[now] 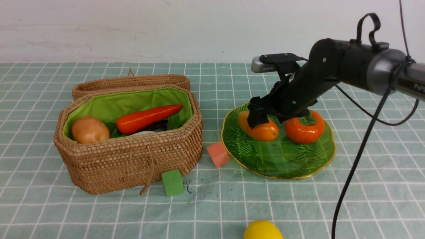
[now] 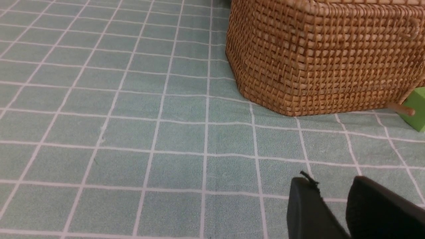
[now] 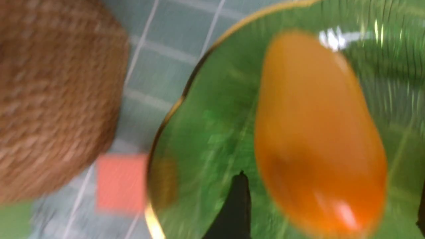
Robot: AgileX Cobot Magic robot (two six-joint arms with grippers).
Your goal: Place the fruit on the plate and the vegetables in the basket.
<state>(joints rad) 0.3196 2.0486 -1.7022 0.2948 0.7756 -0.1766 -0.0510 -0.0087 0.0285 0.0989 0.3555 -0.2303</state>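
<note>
The orange-yellow mango [image 1: 265, 131] and the orange-red persimmon [image 1: 303, 129] lie on the green glass plate [image 1: 282, 162]. My right gripper [image 1: 257, 119] is open and straddles the mango without gripping it. In the blurred right wrist view the mango [image 3: 315, 126] lies between the gripper's [image 3: 332, 199] spread fingers, with plate [image 3: 206, 139] showing on both sides. The lemon [image 1: 263, 230] lies on the cloth at the front edge. The basket [image 1: 132, 159] holds the potato [image 1: 89, 129], the carrot [image 1: 146, 118] and a sliver of white radish [image 1: 142, 133]. My left gripper [image 2: 332, 182] is partly open and empty, low over the cloth near the basket [image 2: 325, 56].
A salmon cube [image 1: 218, 154] lies between basket and plate, touching the plate's rim. A green cube [image 1: 172, 182] sits at the basket's front by the cord loop. The right arm's cable hangs down on the right. The basket lid lies open behind it.
</note>
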